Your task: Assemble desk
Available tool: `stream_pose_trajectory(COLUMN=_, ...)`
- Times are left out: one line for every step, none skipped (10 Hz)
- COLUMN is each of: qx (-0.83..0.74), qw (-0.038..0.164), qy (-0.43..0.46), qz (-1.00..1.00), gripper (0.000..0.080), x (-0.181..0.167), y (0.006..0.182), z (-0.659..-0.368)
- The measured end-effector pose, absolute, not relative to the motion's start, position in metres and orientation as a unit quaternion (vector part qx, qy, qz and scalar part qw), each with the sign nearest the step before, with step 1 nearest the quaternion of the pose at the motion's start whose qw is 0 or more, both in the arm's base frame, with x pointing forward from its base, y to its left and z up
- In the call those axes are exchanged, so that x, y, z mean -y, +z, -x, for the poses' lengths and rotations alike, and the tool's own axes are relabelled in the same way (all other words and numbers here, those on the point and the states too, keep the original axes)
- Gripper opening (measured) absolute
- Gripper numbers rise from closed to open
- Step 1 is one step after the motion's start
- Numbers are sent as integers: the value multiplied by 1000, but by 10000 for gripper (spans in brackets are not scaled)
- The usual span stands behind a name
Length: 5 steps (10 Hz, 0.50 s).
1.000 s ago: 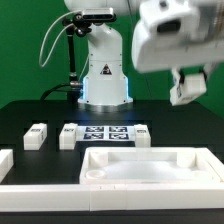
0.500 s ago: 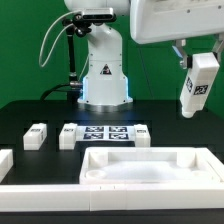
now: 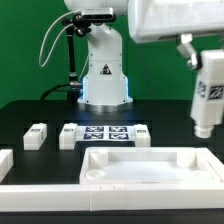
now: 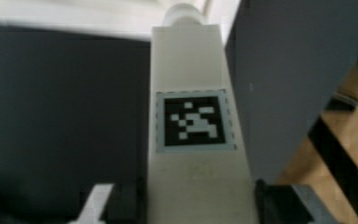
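Note:
My gripper (image 3: 200, 58) is shut on the top end of a white square leg post (image 3: 208, 95) with a black-and-white tag. It holds the post about upright in the air, above the table at the exterior view's right, over the far right corner of the desk slab (image 3: 150, 149). The slab lies flat at the front, recessed side up. In the wrist view the leg post (image 4: 194, 90) runs away from the gripper (image 4: 197, 205), with dark fingers (image 4: 286, 200) on both sides. More leg posts lie on the table: one at the left (image 3: 37, 135) and one on each side of the marker board (image 3: 70, 133) (image 3: 143, 133).
The marker board (image 3: 106, 134) lies behind the slab, in front of the robot base (image 3: 105, 80). A low white border rail (image 3: 40, 192) runs along the front, and another piece (image 3: 5, 160) sits at the left edge.
The gripper has swung the leg post from tilted to about upright. The post has moved toward the exterior view's right and lower, closer to the slab.

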<state>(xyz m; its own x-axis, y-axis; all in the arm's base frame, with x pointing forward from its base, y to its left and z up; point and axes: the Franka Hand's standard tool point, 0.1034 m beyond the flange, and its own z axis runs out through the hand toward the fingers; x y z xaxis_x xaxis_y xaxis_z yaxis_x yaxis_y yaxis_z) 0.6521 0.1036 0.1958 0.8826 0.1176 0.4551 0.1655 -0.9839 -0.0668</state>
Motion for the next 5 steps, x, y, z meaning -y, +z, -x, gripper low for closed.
stream_pose_trajectory(qx=71, qw=49, qy=-255, qz=963, gripper=287, x=-101, y=195, z=-652)
stream_pose_trajectory(qx=68, qw=45, qy=-298, qz=951, gripper=287, x=-99, y=197, z=-655)
stream_pose_trajectory(qx=66, qw=42, qy=-328, qz=942, gripper=287, x=-96, y=192, z=-653)
stream_pose_trajectory(qx=66, qw=40, qy=-324, qz=943, gripper=287, x=-97, y=177, z=-642)
stream_pose_trajectory(qx=69, qw=40, qy=-318, qz=945, gripper=287, x=-101, y=171, z=-635)
